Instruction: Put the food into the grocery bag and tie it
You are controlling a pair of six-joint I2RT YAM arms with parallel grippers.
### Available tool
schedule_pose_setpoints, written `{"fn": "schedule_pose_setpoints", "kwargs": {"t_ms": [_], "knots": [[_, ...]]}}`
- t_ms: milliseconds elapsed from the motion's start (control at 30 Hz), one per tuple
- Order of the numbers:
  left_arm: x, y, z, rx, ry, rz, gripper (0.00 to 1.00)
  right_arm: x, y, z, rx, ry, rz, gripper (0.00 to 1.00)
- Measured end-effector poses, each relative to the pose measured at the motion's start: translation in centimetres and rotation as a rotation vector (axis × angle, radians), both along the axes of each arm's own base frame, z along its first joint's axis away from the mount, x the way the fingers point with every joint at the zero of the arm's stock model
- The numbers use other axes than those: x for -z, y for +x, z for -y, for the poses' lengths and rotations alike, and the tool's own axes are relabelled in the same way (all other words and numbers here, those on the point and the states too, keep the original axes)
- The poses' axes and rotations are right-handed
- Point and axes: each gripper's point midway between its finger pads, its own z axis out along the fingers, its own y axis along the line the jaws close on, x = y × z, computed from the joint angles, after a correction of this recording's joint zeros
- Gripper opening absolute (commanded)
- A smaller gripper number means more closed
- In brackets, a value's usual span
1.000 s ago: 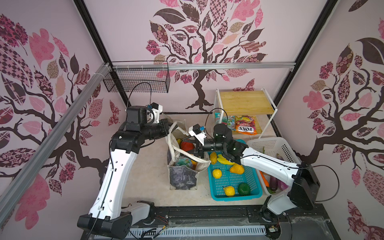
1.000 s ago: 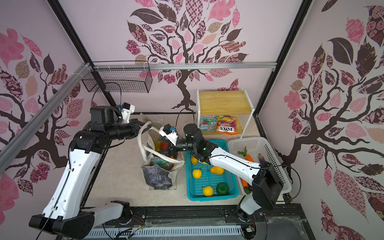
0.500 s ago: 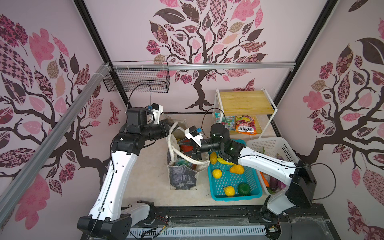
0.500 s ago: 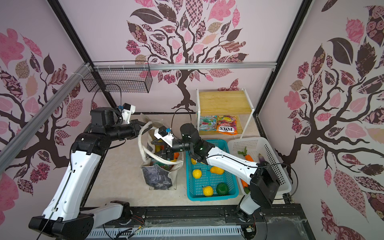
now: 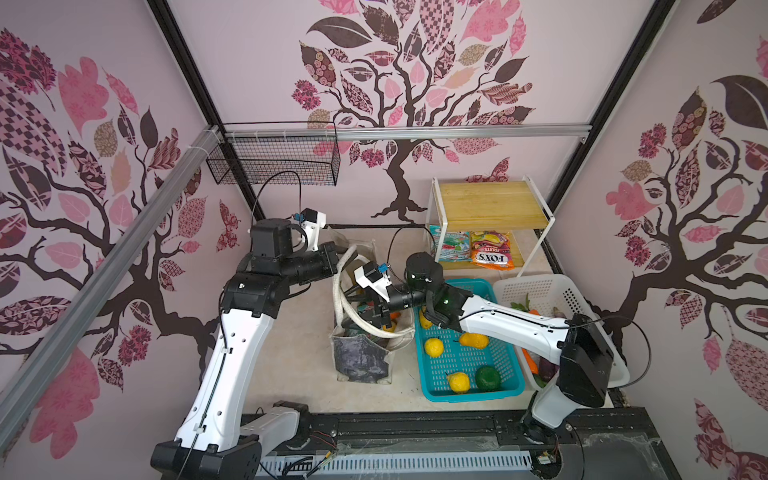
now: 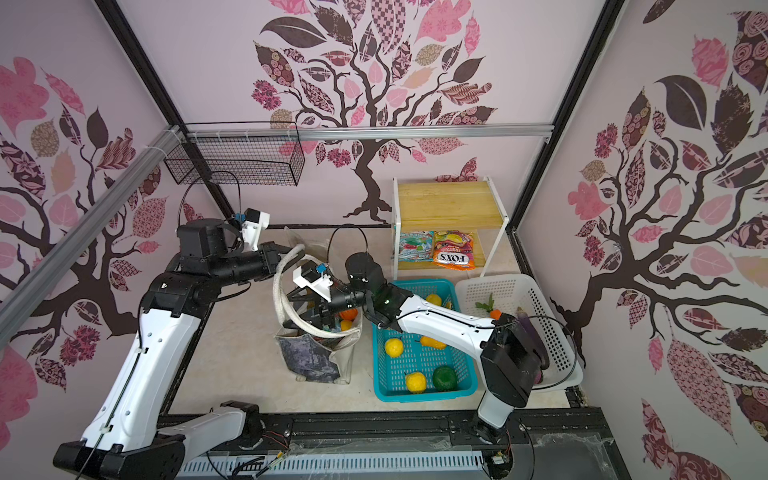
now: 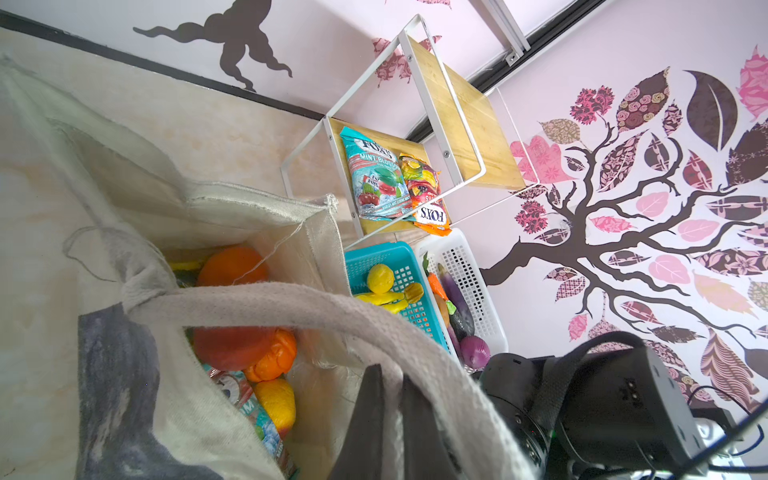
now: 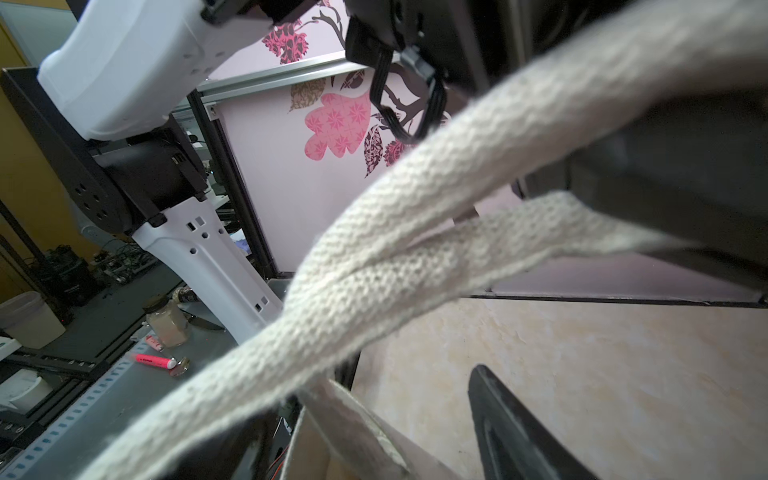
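Standing upright, grocery bag (image 5: 360, 362), mouth up, left fingers (image 7: 369, 415) pinching its strap (image 7: 291, 302), right fingers (image 8: 511, 428) spread wide

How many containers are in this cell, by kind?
Plastic baskets: 2, the teal basket and the white basket
Wire basket: 1
Canvas bag: 1
Total: 4

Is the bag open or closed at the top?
Open. In the left wrist view the grocery bag gapes at the top, with an orange fruit and a yellow fruit showing inside.
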Motion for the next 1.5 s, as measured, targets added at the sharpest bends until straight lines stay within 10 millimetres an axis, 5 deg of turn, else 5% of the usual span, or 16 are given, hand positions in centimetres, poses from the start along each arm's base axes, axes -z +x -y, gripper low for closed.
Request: {"fn": "schedule_pose_setpoints", "kwargs": {"t_ms": [533, 700, 900, 1100, 1333, 1500], "knots": [[0.2, 0.5, 0.1, -0.002, -0.013, 0.019, 0.0, -0.9, -0.9, -1.4, -0.052, 0.046, -0.075, 0.41], [0.3, 0.6, 0.1, -0.005, -0.014, 0.027, 0.0, -1.6, -0.9, -1.6, -0.048, 0.074, -0.09, 0.01], [1.5, 1.0, -1.6, -0.111, 0.049, -0.003, 0.0, -0.5, 0.3, -1.5, 0.049, 0.044, -0.099, 0.0], [4.5, 1.1, -5.4, -0.308, 0.191, -0.106, 0.0, 1.5, 4.0, 0.8, 0.398, -0.138, -0.083, 0.0], [3.8, 0.7, -12.2, -0.526, 0.159, -0.175, 0.0, 3.5, 7.6, 4.1, 0.69, -0.297, -0.076, 0.0], [2.3, -0.5, -13.0, -0.543, 0.103, -0.205, 0.0, 1.8, 9.1, 5.2, 0.812, -0.314, -0.085, 0.0]]}}
